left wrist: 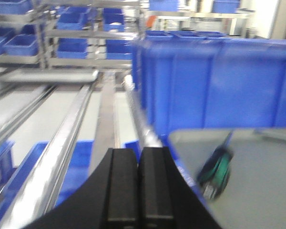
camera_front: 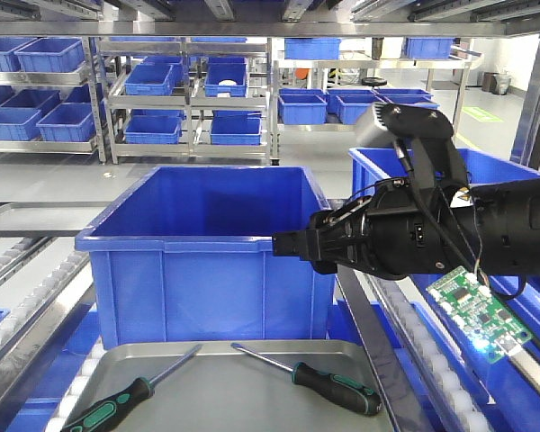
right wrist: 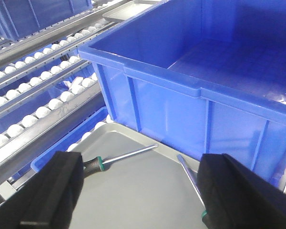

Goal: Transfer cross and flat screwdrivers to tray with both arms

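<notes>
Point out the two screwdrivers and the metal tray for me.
left screwdriver (camera_front: 117,405), front view, on its black-and-green handle.
right screwdriver (camera_front: 337,388), front view, on its handle.
tray (camera_front: 234,400), front view, on bare metal between them.

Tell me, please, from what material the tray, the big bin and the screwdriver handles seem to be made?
The tray looks like brushed metal: dull silver-grey with a soft sheen. The bin seems moulded plastic: glossy, uniform blue, ribbed walls. The screwdriver handles look like black and green plastic or rubber; which one cannot be told.
</notes>
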